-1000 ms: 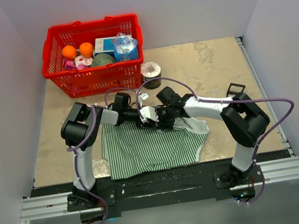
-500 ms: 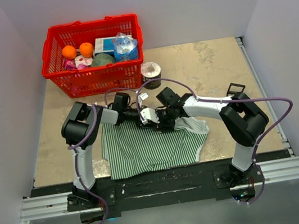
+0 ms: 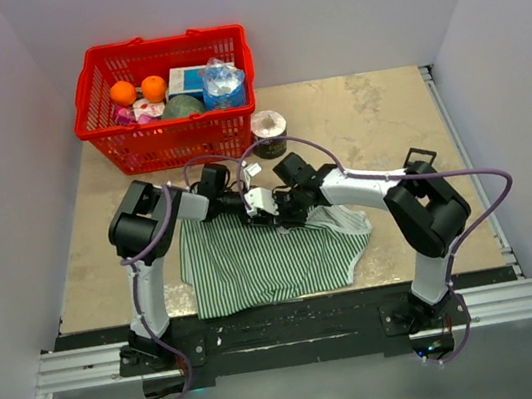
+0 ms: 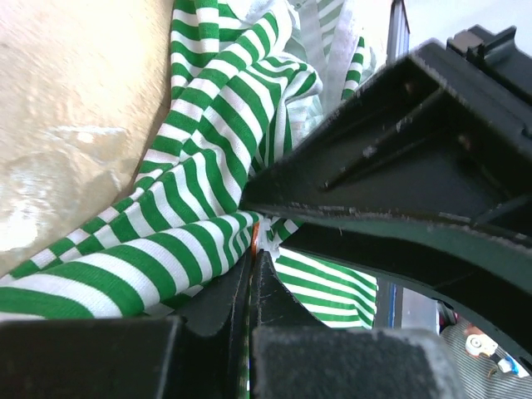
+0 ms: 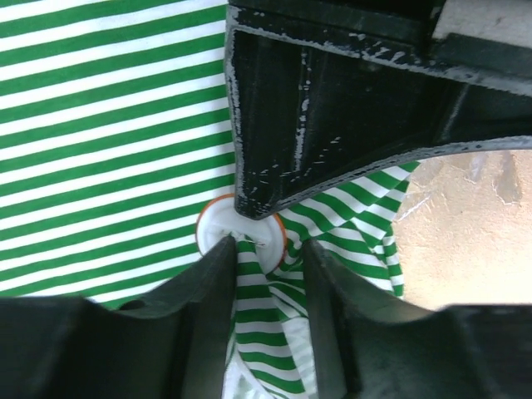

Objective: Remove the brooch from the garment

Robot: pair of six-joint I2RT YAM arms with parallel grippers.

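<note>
Against a second ago, we find the right arm shifted slightly left and away over the soft green-and-white striped garment on the tan table. The right fingers stand partly apart, astride a raised fold, one tip touching the small round white, orange-rimmed brooch, which is pinned to the cloth. The left fingers are closed tight, pinching the brooch by its rim.

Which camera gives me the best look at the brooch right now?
Right wrist: the brooch shows face-on, a white orange-rimmed disc on the garment, partly covered by the left gripper. Left wrist gives only a thin orange sliver, probably its rim edge-on. In top external, part of it shows, small and pale, just below the grippers.
</note>
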